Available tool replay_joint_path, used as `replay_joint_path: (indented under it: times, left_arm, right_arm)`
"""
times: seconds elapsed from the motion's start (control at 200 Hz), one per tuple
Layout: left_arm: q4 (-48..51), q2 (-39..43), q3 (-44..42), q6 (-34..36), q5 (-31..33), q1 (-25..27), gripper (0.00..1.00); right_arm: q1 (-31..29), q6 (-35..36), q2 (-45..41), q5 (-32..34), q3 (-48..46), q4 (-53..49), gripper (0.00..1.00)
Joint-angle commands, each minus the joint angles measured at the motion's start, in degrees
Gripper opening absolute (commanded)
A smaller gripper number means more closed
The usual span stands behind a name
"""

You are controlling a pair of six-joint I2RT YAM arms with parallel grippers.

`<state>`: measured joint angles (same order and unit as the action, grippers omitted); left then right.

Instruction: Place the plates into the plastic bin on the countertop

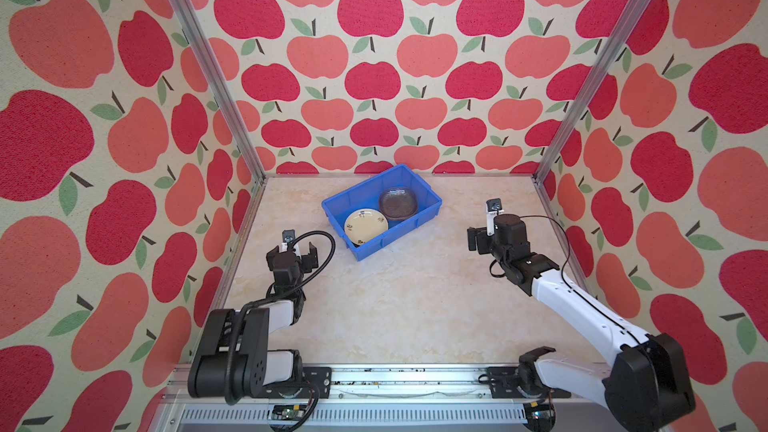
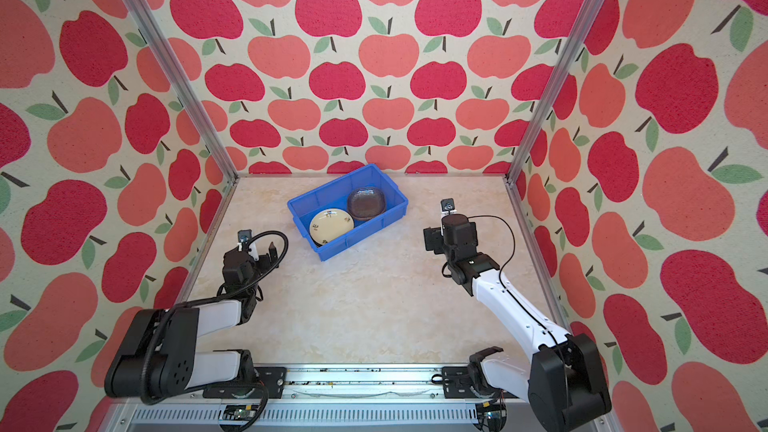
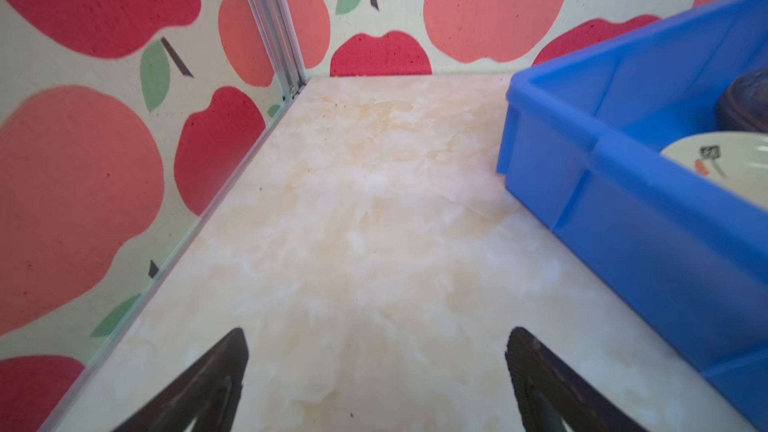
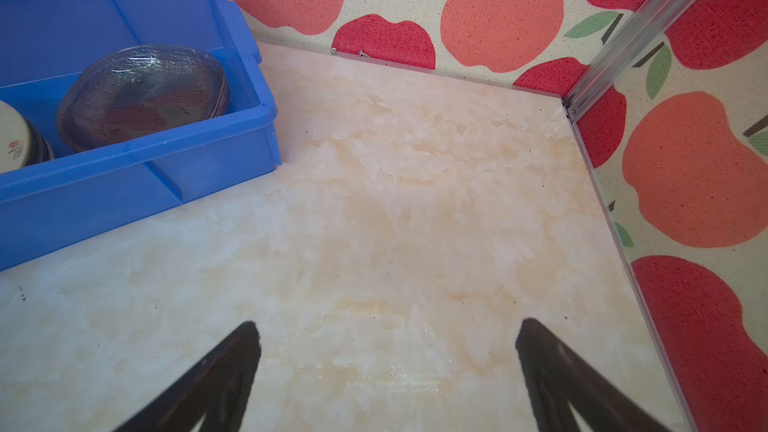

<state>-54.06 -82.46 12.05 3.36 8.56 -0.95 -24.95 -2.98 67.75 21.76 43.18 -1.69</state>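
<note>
Plastic bin [image 1: 399, 236] sits toward the back of the countertop [image 1: 415, 305], floral plate [image 1: 365, 226] and glass plates [image 1: 398, 202] inside. My left gripper [image 1: 293, 252] and right gripper [image 1: 478, 241] flank it.

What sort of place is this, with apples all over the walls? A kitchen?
Probably a mock kitchen counter built as a robot test booth: apple-print walls in aluminium rails, a marble-look countertop, and a left arm and right arm mounted at its front.

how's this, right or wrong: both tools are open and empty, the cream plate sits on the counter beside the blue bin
Wrong: both top views show the cream plate inside the blue bin, not on the counter beside it. Left tool and right tool are open and empty.
</note>
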Motion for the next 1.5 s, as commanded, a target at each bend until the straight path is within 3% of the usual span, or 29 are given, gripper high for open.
replay_joint_path:
  times: [0.0,0.035,0.06,0.13,0.25,0.3,0.46,0.545,0.615,0.66,0.71,0.745,0.815,0.89,0.97,1.041,1.496]
  left_arm:
    - [-22.11,-9.98,-2.09,-2.98,-2.02,-1.23,0.99]
    - [-26.86,-13.74,-2.06,-2.16,-2.80,-1.38,0.99]
    - [-23.12,-12.40,-0.78,-1.88,-1.92,-1.05,0.99]
    - [-12.60,-9.29,2.27,-1.61,-7.03,-1.84,0.99]
    - [-4.03,-9.91,8.30,-1.80,-6.94,-2.35,0.99]
    - [-0.53,-9.60,9.78,-2.88,-7.12,-3.08,0.99]
    - [-3.69,-9.68,8.34,-3.71,-7.59,-4.09,0.99]
    - [-5.45,-9.82,7.49,-3.94,-7.14,-4.19,0.99]
    - [-5.60,-9.80,7.36,-4.47,-6.15,-4.27,0.99]
    - [-5.57,-9.83,7.37,-4.80,-5.92,-4.51,0.99]
    - [-5.37,-9.74,7.39,-4.94,-6.01,-4.59,0.99]
    - [-4.92,-9.70,7.64,-4.89,-6.42,-4.65,0.99]
    - [-3.13,-9.68,8.65,-4.59,-7.23,-4.68,0.99]
    - [-0.25,-9.56,9.95,-4.42,-7.60,-4.61,0.99]
    - [-0.56,-9.72,9.93,-4.23,-7.60,-4.58,0.99]
    - [-0.50,-9.74,9.92,-4.23,-7.60,-4.59,0.99]
    - [-0.69,-9.66,9.88,-4.23,-7.74,-4.59,0.99]
  right_arm:
    - [0.30,1.99,1.57,0.49,-2.00,5.16,0.99]
    - [0.28,2.75,1.58,1.75,-2.66,6.44,1.00]
    - [0.37,3.57,1.58,3.06,-3.18,7.55,1.00]
    - [0.62,6.53,1.51,7.47,-5.22,11.40,0.99]
    - [3.59,8.53,3.48,14.29,-9.69,17.96,0.99]
    - [5.18,8.85,4.97,13.51,-12.17,21.01,1.00]
    - [7.17,12.15,10.88,11.21,-20.90,41.16,1.00]
    - [10.15,13.41,14.00,1.16,-24.11,54.90,1.00]
    - [11.54,12.97,18.24,1.85,-22.93,56.51,1.00]
    - [13.81,11.20,22.05,1.09,-23.71,63.93,0.99]
    - [18.43,4.89,20.30,-4.31,-24.10,57.80,1.00]
    - [21.12,2.52,21.47,-6.57,-24.00,58.93,1.00]
    - [21.60,4.70,24.06,-11.48,-23.32,61.62,1.00]
    - [21.57,3.72,21.74,-11.21,-21.87,55.35,1.00]
    - [21.40,4.87,23.65,-11.24,-23.10,61.05,1.00]
    - [20.04,4.74,23.31,-5.84,-23.98,62.10,1.00]
    - [19.06,6.40,23.94,-6.17,-23.07,61.47,1.00]
